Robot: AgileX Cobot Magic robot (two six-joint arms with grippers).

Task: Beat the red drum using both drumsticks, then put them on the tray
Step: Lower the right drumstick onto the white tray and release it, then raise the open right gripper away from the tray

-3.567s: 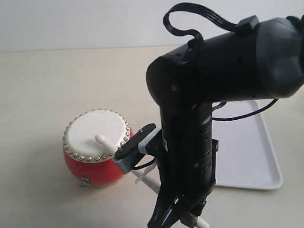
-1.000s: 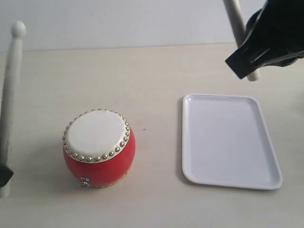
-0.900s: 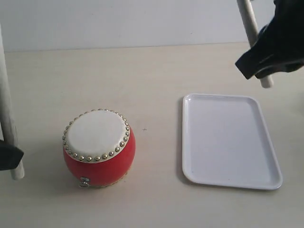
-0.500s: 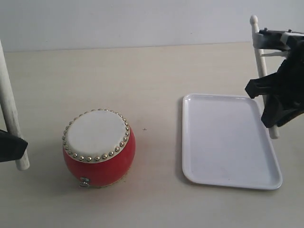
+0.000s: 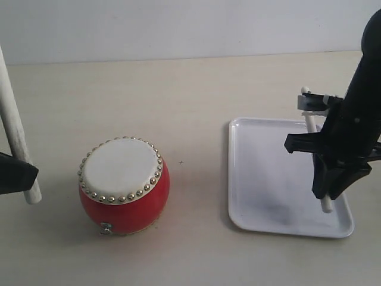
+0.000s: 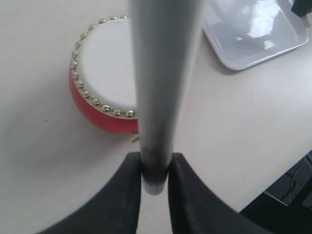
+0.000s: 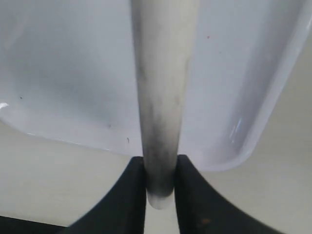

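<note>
Right gripper [image 5: 326, 189] is above tray [image 5: 262, 173] at right, left gripper [image 5: 21, 179] mid-left, both clamping drumsticks [image 5: 14, 134]; neither placed yet.

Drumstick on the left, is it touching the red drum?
Apart. The exterior view shows a strip of bare table between the left drumstick and the red drum.
</note>
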